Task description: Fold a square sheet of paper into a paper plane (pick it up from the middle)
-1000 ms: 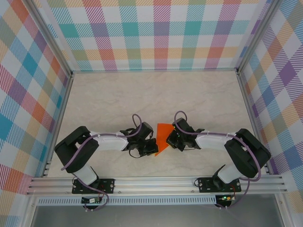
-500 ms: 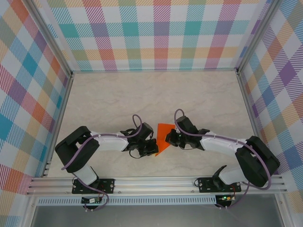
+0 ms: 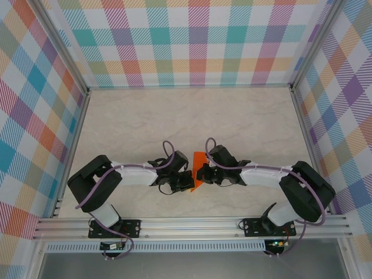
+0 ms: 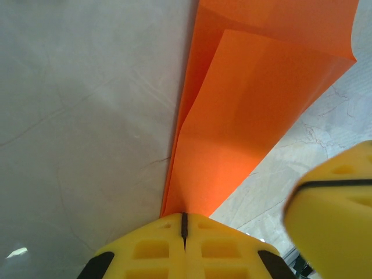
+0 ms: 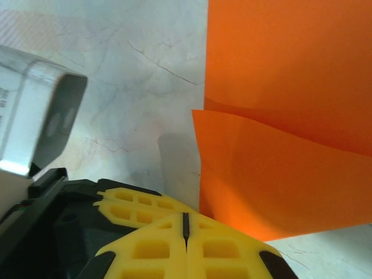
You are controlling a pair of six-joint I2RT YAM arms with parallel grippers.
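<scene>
Paper [image 3: 198, 158] shows in the top view as a narrow orange sliver just below the middle of the frame. It lies on the pale table [image 3: 145, 116] between the two grippers.

At its left, the left gripper [image 3: 189, 180] sits where it sat a second ago, and its arm has not moved. In the left wrist view its yellow pads [image 4: 151, 250] are pressed together at the bottom centre. The paper [image 4: 256, 104] tapers down into the seam between them, so this gripper is clamped on the paper's tip. From there the paper fans toward the upper right in two layers, one flap lying over the other.

The change is on the right. A second ago a broad orange patch lay uncovered, with the right gripper [image 3: 203, 174] at its right edge. That gripper has since slid left over the paper and now hides most of it, close to the left gripper. Its elbow, which swung out toward the right edge half a second ago, is back nearer the centre.

In the right wrist view the right gripper's pads [image 5: 151, 250] are closed on each other at the bottom centre. The lower flap's corner meets the right pad just beside the seam. I cannot tell whether any paper is caught there.
</scene>
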